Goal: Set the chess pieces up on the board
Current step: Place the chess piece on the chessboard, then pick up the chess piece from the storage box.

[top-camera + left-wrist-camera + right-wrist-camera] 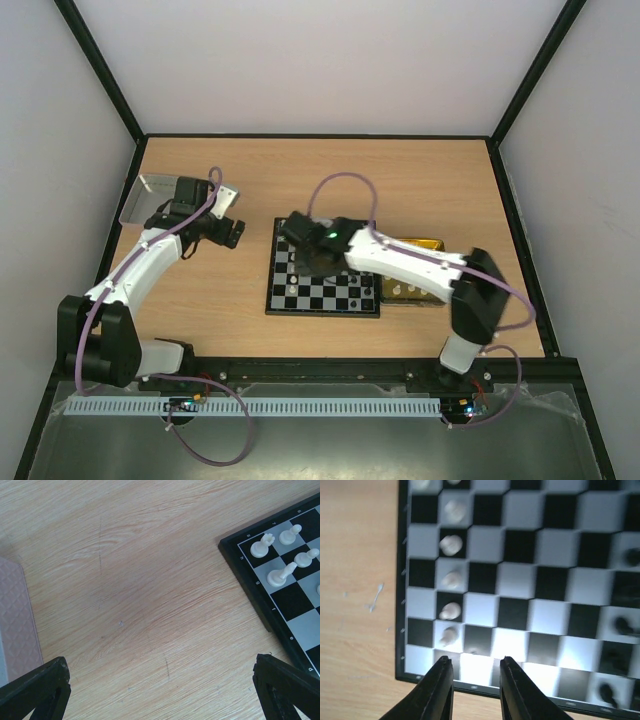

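The checkered board [325, 290] lies mid-table. My right gripper [305, 250] hovers over its far left part. In the right wrist view the gripper [475, 667] is open and empty above the board's edge [400, 605]. A column of white pieces [451, 545] stands along the left side and black pieces [620, 625] along the right, all blurred. My left gripper [225, 232] is left of the board over bare wood. In the left wrist view it [160, 662] is wide open and empty. The board's corner [250, 575] there holds several white pieces [280, 575].
A grey metal tray [150, 195] sits at the far left, just behind the left gripper; its edge shows in the left wrist view [17, 625]. A shiny yellow tray [412, 290] lies right of the board, partly under the right arm. Black frame posts border the table.
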{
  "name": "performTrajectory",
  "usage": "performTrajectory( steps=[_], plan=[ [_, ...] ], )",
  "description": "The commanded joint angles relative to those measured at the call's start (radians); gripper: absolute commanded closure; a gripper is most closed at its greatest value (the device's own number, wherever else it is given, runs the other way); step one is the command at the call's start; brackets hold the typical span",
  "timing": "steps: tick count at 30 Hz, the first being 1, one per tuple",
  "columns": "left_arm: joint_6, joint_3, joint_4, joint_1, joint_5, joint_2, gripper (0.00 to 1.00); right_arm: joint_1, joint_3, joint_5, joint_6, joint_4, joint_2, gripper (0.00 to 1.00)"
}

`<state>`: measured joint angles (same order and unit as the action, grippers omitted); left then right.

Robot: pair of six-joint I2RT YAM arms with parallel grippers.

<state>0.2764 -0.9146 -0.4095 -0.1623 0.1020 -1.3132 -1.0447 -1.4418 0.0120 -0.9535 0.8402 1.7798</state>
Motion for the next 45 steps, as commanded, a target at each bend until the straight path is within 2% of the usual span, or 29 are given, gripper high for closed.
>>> performTrajectory(
  steps=[1,6,15,22,27,37,41,45],
  plan=[
    [0.008,0.011,-0.005,0.007,0.018,0.014,0.00,0.125,0.130,-0.117,-0.029,0.099,-0.209,0.75],
    [0.028,0.016,-0.030,0.010,0.029,0.037,0.00,0.297,0.242,-0.144,0.022,0.133,-0.350,0.72],
    [0.143,0.062,-0.137,0.002,0.188,0.146,0.00,0.517,0.422,-0.089,0.098,0.090,-0.465,0.72],
    [0.285,0.081,-0.235,-0.032,0.258,0.169,0.00,0.696,0.494,-0.050,0.144,0.072,-0.486,0.72],
    [0.327,0.079,-0.273,-0.073,0.339,0.189,0.00,0.820,0.553,-0.009,0.192,0.059,-0.495,0.72],
    [0.383,0.042,-0.298,-0.120,0.481,0.190,0.06,0.922,0.629,0.071,0.217,0.016,-0.483,0.76],
    [0.383,0.019,-0.288,-0.150,0.513,0.172,0.23,0.935,0.649,0.081,0.219,-0.001,-0.475,0.78],
    [0.375,-0.010,-0.258,-0.200,0.513,0.140,0.25,0.940,0.658,0.076,0.220,-0.014,-0.464,0.78]
  ],
)
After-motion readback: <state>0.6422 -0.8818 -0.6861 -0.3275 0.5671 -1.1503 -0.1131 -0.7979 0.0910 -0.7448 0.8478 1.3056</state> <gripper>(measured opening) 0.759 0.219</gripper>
